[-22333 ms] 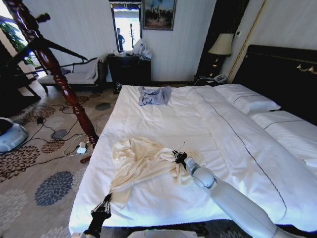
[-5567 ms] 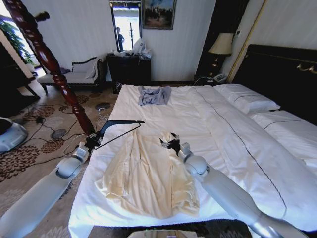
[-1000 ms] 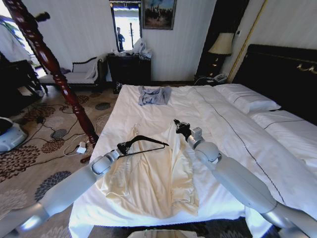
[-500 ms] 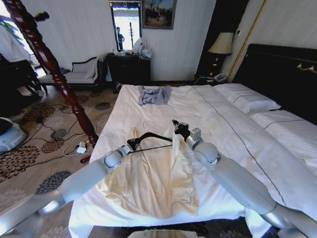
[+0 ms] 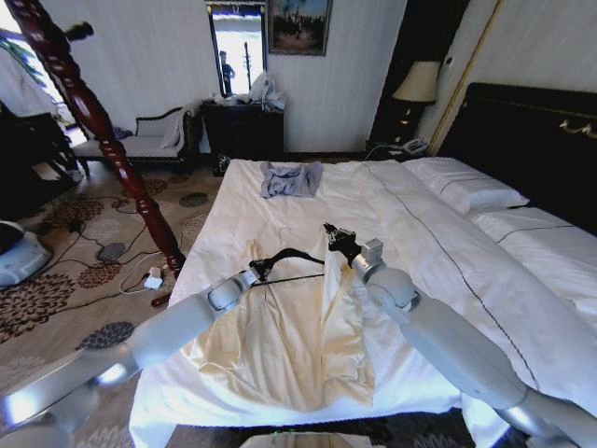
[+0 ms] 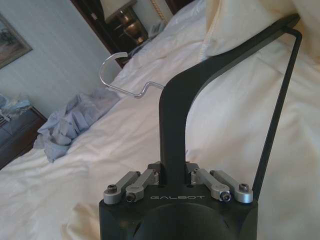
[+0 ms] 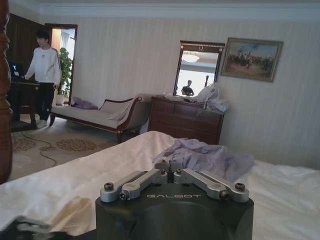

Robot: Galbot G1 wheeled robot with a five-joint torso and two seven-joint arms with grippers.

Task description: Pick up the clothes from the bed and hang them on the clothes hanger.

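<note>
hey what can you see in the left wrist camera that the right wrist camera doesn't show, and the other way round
Left wrist alone: a close view of the left gripper shut on the hanger, its silver hook, the hanger's far end against the cream top, and a lamp.
Right wrist alone: the right gripper, fingers together, plus a chaise, dresser, mirror and painting.
Both: the white bed and the grey-blue garment.

Two garments (image 5: 280, 327) (image 5: 290, 179), one hanger (image 5: 284, 258), two pillows (image 5: 466, 187) (image 5: 546, 238).
</note>
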